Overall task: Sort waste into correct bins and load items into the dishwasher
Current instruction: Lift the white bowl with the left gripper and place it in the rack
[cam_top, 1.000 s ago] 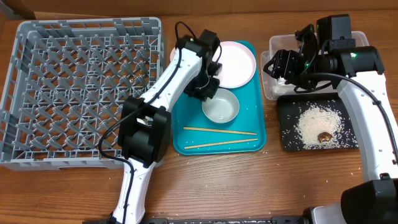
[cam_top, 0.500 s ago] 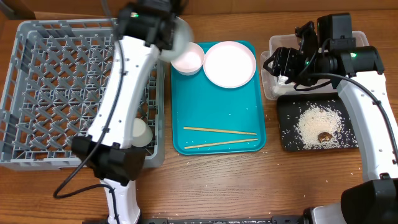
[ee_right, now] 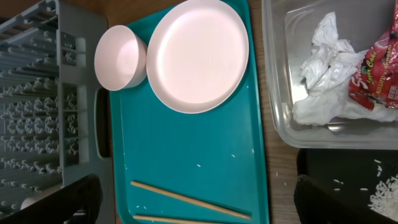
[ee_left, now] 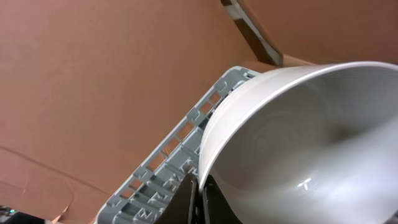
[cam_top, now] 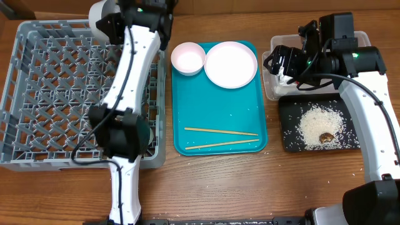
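Observation:
My left gripper (ee_left: 198, 202) is shut on the rim of the pale grey-green bowl (ee_left: 311, 143), which fills the left wrist view. In the overhead view that gripper (cam_top: 125, 14) holds the bowl (cam_top: 100, 17) tilted above the far edge of the grey dish rack (cam_top: 37, 94). My right gripper (cam_top: 279, 64) hangs over the left end of the clear tub (cam_top: 275, 44); its fingers (ee_right: 62, 199) stand wide open with nothing between them. The white napkin (ee_right: 326, 68) and red wrapper (ee_right: 376, 68) lie in the tub (ee_right: 273, 93). Rice (cam_top: 319, 125) with a brown scrap (cam_top: 326, 137) lies on the black tray (cam_top: 287, 106).
A teal serving tray (cam_top: 219, 100) holds a pinkish bowl (cam_top: 188, 58), a round plate (cam_top: 230, 64) and two chopsticks (cam_top: 220, 131). The left arm stretches across the rack's right side. Loose rice grains dot the tray and the table beside the black tray.
The left arm lifted the grey-green bowl off the teal tray and swung it left and back over the rack's far edge. The right gripper's jaws spread wider above the tub.

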You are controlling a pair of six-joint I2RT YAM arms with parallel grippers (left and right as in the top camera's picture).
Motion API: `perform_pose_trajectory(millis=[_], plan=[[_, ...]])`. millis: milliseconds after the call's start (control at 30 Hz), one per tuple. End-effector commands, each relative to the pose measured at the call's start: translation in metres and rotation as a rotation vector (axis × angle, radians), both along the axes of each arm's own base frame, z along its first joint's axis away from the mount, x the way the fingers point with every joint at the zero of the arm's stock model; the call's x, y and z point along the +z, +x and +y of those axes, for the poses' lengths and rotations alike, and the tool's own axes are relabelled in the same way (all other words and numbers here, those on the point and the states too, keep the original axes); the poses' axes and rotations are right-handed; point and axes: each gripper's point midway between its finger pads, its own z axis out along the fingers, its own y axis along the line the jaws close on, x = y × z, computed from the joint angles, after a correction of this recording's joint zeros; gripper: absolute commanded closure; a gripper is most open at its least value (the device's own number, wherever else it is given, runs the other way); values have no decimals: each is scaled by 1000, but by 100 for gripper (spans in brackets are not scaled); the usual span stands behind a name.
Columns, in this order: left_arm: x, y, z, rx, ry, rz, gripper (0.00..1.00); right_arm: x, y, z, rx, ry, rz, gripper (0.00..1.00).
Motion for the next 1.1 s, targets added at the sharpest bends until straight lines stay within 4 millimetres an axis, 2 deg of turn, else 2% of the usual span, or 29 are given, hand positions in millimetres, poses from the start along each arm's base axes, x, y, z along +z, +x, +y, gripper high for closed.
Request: perform_pose_trajectory(millis=[0,167,400,633,800,1067], plan=[[-21,12,-1,46,110,-29,96,5,2,-2,-7,-15,-22,0],[-58,30,-6,47,105,-50,96,5,3,-2,-7,-15,-22,0],[-61,35,-6,51,96,-86,96,5,2,-2,-7,-15,-22,0],[-60,32,15,93,112,-82,96,5,2,-2,-7,-15,-22,0],[-74,33,22,89,59,-55,96,5,2,-2,-7,-15,-22,0],[-94,34,14,68,46,-16,96,5,2,-2,-7,-15,-22,0]])
